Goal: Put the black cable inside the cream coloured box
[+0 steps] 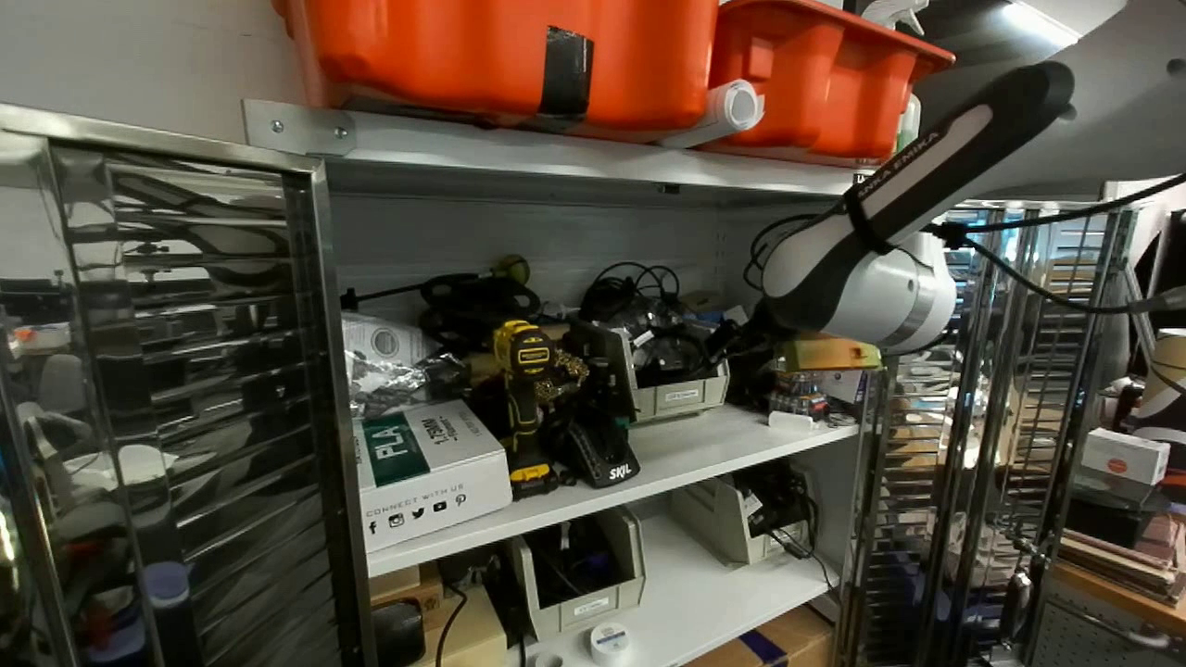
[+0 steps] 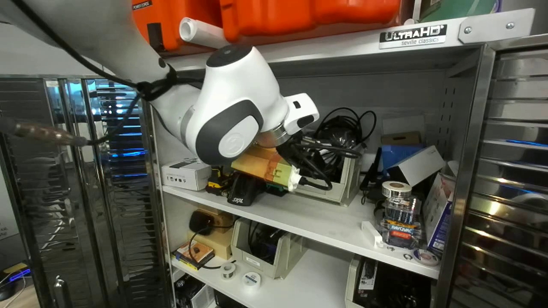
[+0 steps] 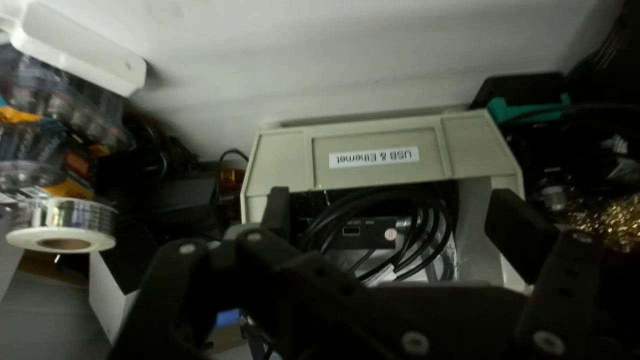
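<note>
The cream coloured box [image 3: 280, 155] is an open-front bin labelled "USB & Ethernet". It stands on the upper shelf and shows in both exterior views [image 1: 681, 398] [image 2: 334, 192]. Coiled black cable [image 3: 437, 227] lies inside it, with a black device and clear plastic. More black loops rise behind the box in an exterior view [image 2: 351, 112]. My gripper [image 3: 395, 220] is open, its fingers wide apart across the box's opening, nothing seen between them. In both exterior views it is a dark shape at the box [image 1: 732, 341] [image 2: 302, 156]. I cannot tell if it touches the box.
A yellow drill [image 1: 523, 371] and a PLA carton [image 1: 435, 472] stand beside the box. A battery pack [image 2: 400, 226], a tape roll [image 2: 396, 189] and a white block [image 2: 371, 233] are on its other side. Orange bins [image 1: 510, 65] sit above; metal doors [image 2: 509, 171] flank the shelves.
</note>
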Available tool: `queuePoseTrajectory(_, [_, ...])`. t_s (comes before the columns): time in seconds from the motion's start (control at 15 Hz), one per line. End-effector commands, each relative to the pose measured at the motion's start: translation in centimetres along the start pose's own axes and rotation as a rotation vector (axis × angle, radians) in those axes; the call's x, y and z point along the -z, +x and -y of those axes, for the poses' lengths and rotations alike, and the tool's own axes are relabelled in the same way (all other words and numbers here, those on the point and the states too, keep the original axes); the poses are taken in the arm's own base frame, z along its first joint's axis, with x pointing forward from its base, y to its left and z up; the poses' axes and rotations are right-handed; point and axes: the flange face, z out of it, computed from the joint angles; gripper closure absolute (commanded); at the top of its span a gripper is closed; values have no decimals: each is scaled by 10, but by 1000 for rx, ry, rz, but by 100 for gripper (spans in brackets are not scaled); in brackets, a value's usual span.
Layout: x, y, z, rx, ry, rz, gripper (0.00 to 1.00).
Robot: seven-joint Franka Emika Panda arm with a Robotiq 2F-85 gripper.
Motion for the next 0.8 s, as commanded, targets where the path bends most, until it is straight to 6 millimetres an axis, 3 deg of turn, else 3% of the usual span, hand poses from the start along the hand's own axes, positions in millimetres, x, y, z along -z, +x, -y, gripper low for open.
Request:
queuePoseTrajectory(0.0, [46,-39,0,48,42,105,0])
queuePoseTrajectory(0.33, [92,-90,-17,42,204,364,0])
queuePoseTrajectory(0.53, [126,-98,-35,28,246,528,0])
queuePoseTrajectory(0.73, [170,-89,-48,31,253,659,0])
